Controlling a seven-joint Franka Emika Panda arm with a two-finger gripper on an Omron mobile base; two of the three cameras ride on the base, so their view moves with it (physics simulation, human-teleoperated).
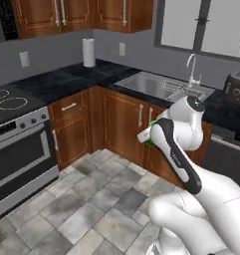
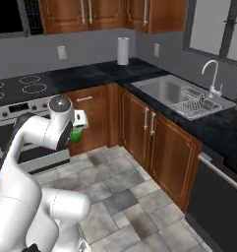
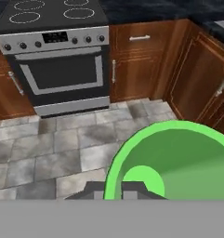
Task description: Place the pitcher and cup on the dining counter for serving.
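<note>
My gripper (image 3: pixel 114 189) is shut on the rim of the small bright green cup (image 3: pixel 178 162), whose open mouth faces the hand camera. In the left base view the cup (image 1: pixel 149 142) peeks out behind the arm's wrist, held in the air over the tiled floor in front of the sink cabinets. From the right base view the cup (image 2: pixel 75 134) hangs under the white hand (image 2: pixel 79 119), in front of the cabinet beside the stove. The pitcher and the dining counter are out of view.
A stove with oven (image 3: pixel 62 69) stands ahead of the hand. The L-shaped black worktop (image 1: pixel 66 79) carries a paper towel roll (image 1: pixel 88 52), a sink (image 1: pixel 156 84) with a tap and a dark toaster (image 1: pixel 236 87). Grey tiled floor (image 1: pixel 91 199) lies open below.
</note>
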